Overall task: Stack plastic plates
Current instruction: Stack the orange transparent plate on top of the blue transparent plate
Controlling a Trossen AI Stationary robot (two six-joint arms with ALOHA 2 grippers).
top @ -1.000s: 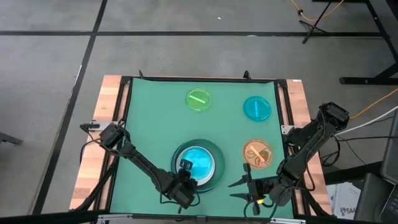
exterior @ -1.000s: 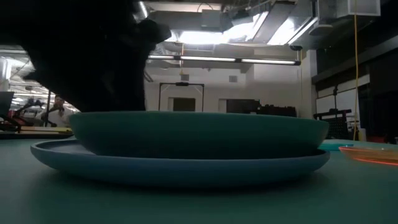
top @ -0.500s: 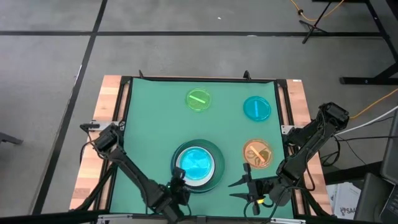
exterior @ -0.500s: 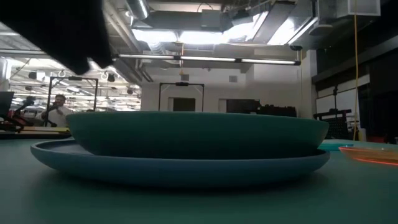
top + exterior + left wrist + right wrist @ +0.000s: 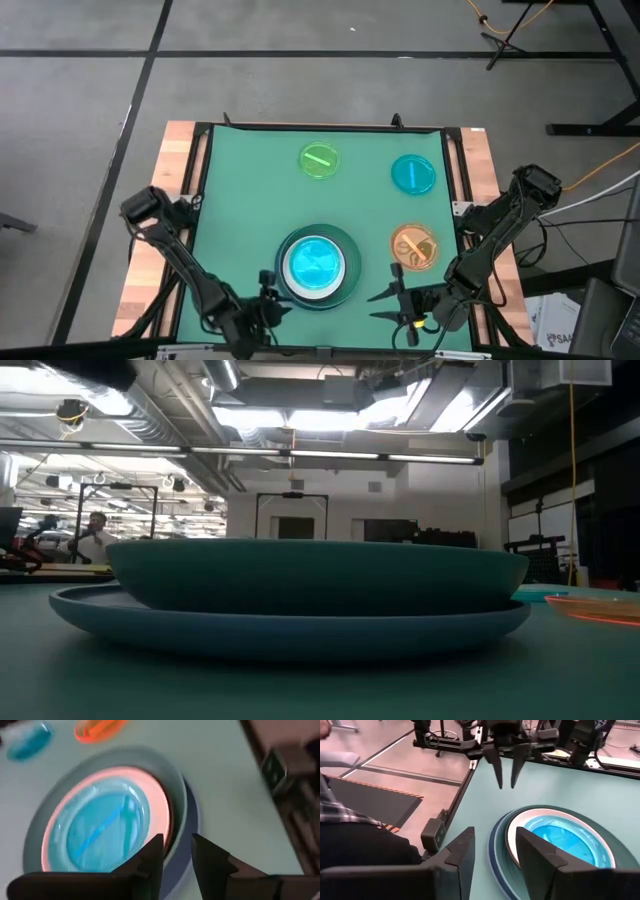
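Plates: stack [image 5: 316,267] sits at about 6 o'clock on the green mat [image 5: 240,180], near the front edge. From the high view it reads as a dark teal plate [image 5: 347,283] outermost, a white plate [image 5: 287,262] inside it, and a clear blue small plate [image 5: 316,264] on top. Low view shows a light-blue big plate [image 5: 290,628] under the teal one, so at least four are nested; a black one may be in there too, can't tell.

Loose on the mat, well apart from each other:
- green small plate [image 5: 319,161] at 12 o'clock
- blue small plate [image 5: 412,173] at 1–2 o'clock
- orange small plate [image 5: 413,247] at 4 o'clock, nearest the stack

My read: big and medium plates done, one small placed, three smalls left. Call it a bit past halfway.

Left gripper [image 5: 262,298] is at 7 o'clock, just beside the stack rim, not touching; fingers [image 5: 150,860] parted with a narrow gap, holding nothing. Right gripper [image 5: 385,300] is at 5 o'clock by the front edge, between stack and orange plate; fingers [image 5: 465,850] spread, empty.

Likely next: orange plate, right arm is closest.
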